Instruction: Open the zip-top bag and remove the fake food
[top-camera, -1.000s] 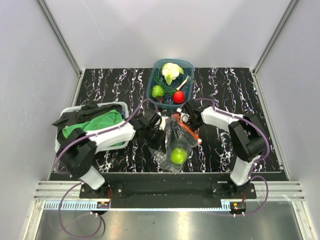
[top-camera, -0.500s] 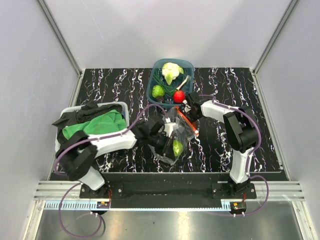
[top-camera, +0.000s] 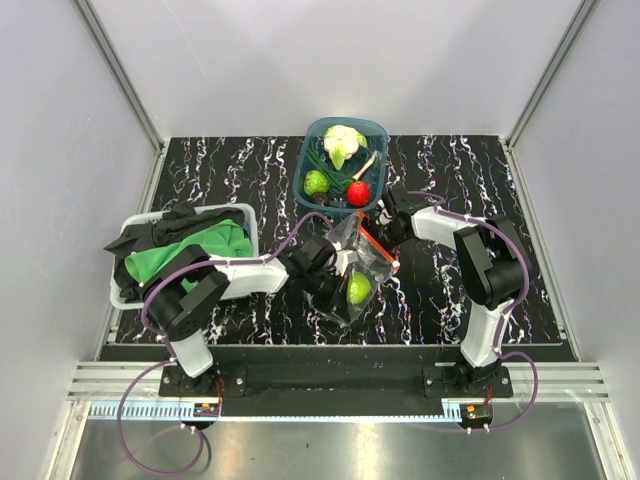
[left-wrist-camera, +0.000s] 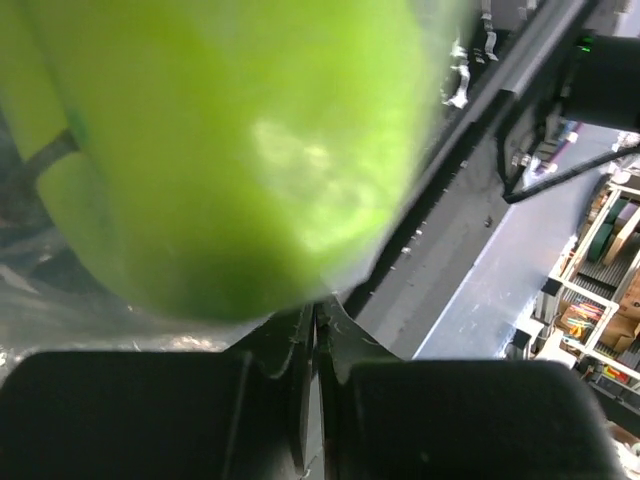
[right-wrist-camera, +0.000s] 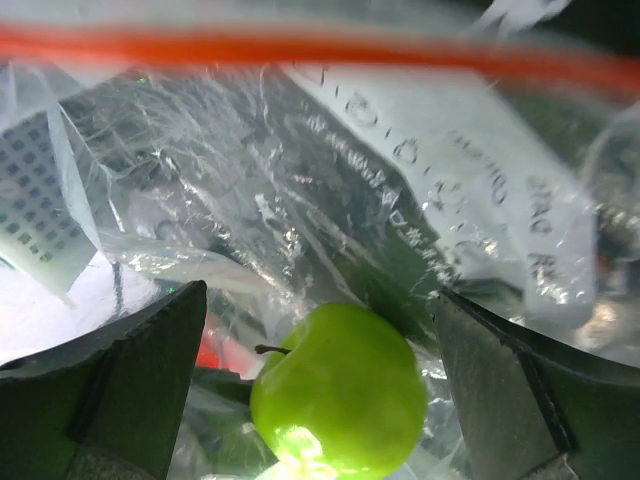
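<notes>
Left tool (top-camera: 338, 278) shifted right, bag (top-camera: 366, 258), marbled table (top-camera: 450, 175)

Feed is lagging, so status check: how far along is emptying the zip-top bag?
Done: cauliflower, ridged green piece and red piece lie in the teal tub. In hand: the left pincer is shut on the zip-top bag beside the green apple; the right pincer is open near the orange zip strip. Remaining: the apple is inside the bag; whether the zip is open is unclear.

Overhead – two wrist close-ups of apple (top-camera: 357, 288)
</notes>
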